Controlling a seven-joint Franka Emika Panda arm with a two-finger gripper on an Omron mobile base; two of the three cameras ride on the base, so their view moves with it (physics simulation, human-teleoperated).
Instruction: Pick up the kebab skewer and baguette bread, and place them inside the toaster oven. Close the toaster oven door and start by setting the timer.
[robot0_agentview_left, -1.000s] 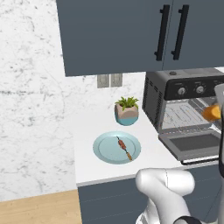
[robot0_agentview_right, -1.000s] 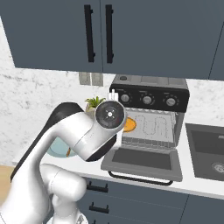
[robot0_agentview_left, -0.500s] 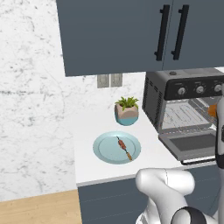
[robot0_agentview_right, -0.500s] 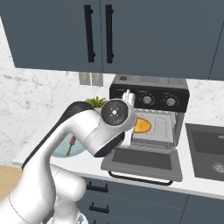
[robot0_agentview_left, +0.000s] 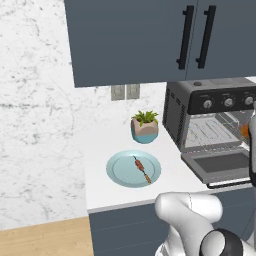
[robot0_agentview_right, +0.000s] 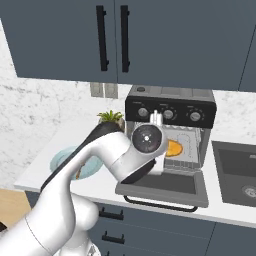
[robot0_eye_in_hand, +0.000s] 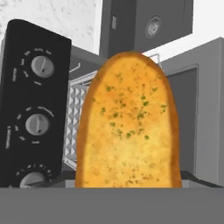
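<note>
so, status from my seat at the controls:

pincer: i can't see the tips themselves; the baguette bread (robot0_eye_in_hand: 129, 122) stands right ahead of them in the hand view, covering where they would rise. i judge it is pinched on the loaf's near end, since the loaf hangs in the air with the hand.

baguette bread: held out in front of the pincer, already at the mouth of the toaster oven (robot0_agentview_right: 170, 105). in the right base view its orange end (robot0_agentview_right: 173, 148) shows just past the wrist, over the wire rack (robot0_agentview_right: 187, 150). i read this as mid-insertion: carried long end first so it slides in through the opening.

loaf's look: stubby oval, golden-orange crust, paler and rougher toward the middle, with small green flecks. rounded far tip, no visible dents.

toaster oven door: dropped flat (robot0_agentview_right: 162, 187) below and ahead of the pincer, lying level like a shelf. it has to stay down until both foods are inside.

knobs: three on the black panel (robot0_eye_in_hand: 37, 124), just beside the loaf in the hand view. the timer is not needed yet, in my judgement.

kebab skewer: lying on the pale blue plate (robot0_agentview_left: 120, 170) well behind and to the side of the pincer, dark stick with reddish-brown chunks (robot0_agentview_left: 141, 169). it waits there as the second pick.

potted plant: on the counter (robot0_agentview_left: 100, 192) between plate and oven (robot0_agentview_left: 145, 126), away from the pincer's path.

next call: my guess is lower onto the rack, then let go.
</note>
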